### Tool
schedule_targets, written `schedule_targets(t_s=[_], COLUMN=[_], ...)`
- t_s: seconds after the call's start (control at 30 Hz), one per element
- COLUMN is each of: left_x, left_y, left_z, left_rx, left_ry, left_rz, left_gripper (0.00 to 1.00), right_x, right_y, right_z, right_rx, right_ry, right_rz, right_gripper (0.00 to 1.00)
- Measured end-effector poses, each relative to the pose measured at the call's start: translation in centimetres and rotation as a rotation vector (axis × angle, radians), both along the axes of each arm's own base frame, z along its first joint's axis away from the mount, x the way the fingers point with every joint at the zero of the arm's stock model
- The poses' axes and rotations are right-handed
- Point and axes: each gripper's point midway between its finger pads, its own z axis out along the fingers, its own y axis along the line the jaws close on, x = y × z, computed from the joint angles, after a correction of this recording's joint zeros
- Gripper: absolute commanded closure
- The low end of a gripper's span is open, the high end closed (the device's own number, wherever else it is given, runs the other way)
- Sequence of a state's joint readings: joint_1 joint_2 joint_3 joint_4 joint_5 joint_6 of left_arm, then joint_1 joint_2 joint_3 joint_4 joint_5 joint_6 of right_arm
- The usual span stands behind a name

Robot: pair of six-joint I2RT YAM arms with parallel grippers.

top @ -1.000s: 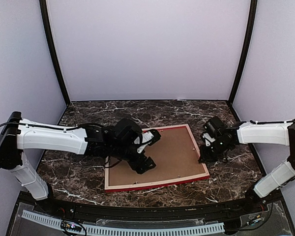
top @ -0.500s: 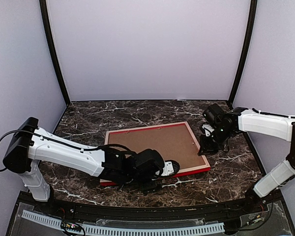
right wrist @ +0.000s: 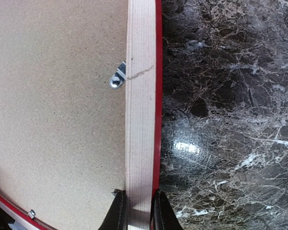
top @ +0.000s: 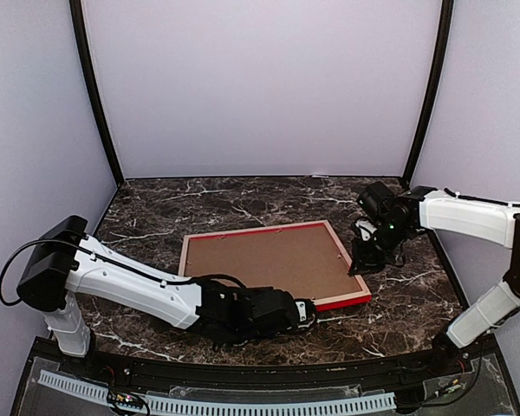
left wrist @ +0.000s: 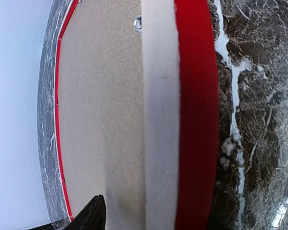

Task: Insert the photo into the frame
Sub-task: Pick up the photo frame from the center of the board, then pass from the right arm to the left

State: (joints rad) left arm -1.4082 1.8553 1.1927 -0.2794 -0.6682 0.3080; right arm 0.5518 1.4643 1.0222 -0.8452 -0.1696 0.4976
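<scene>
right jaws pinching frame (top: 342, 302), left arm (top: 139, 282) outstretched

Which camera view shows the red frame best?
The top external view: the frame is nearly all visible there, back side up. Each wrist view shows only part of the frame, with one rail, pale wood beside red, very close.

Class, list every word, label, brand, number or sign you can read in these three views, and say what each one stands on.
No text can be read in any view.
frame: plain red and pale wood, no label or brand.
backing board: plain brown, no print.
metal clip: bare, no stamp visible.
small component at the rig's near edge: any marking is too small to read.
</scene>
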Motion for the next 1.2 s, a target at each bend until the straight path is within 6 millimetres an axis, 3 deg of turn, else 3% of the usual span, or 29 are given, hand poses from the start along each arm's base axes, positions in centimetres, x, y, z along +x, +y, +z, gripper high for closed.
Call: schedule_targets(t_s=[0.23, 0.4, 0.6, 0.8, 0.93, 1.2], left_x=[-0.2, 0.4, 1.1, 1.3, 1.3, 1.9], left_y=[0.2, 0.5, 0.1, 0.0, -0.5, -2.6], left_z=[0.9, 1.9, 4.1, 5.7, 8.9, 17.3], left_rx=[0.05, 0.079, 0.078, 0.096, 0.082, -0.062], left_ry=[-0.056, -0.109, -0.156, -0.175, -0.194, -0.128], left_rz=[-0.006, 0.017, 0.04, 0.027, -0.006, -0.046], left_gripper=[0.63, 0.77, 0.9, 1.0, 1.0, 1.0], right_x=[0.1, 1.1, 3.0, 6.2, 8.0, 10.3], right_y=[0.2, 1.3, 1.6, 0.6, -0.9, -3.8], right_z=[0.3, 2.2, 6.2, 12.3, 15.8, 20.9], right_rx=[0.013, 0.067, 0.092, 0.142, 0.148, 0.157], right_ry=[0.005, -0.04, -0.136, -0.3, -0.395, -0.531], right_rz=[0.002, 0.024, 0.027, -0.006, -0.04, -0.101], right_gripper=[0.69, 0.61, 0.57, 0.52, 0.5, 0.49])
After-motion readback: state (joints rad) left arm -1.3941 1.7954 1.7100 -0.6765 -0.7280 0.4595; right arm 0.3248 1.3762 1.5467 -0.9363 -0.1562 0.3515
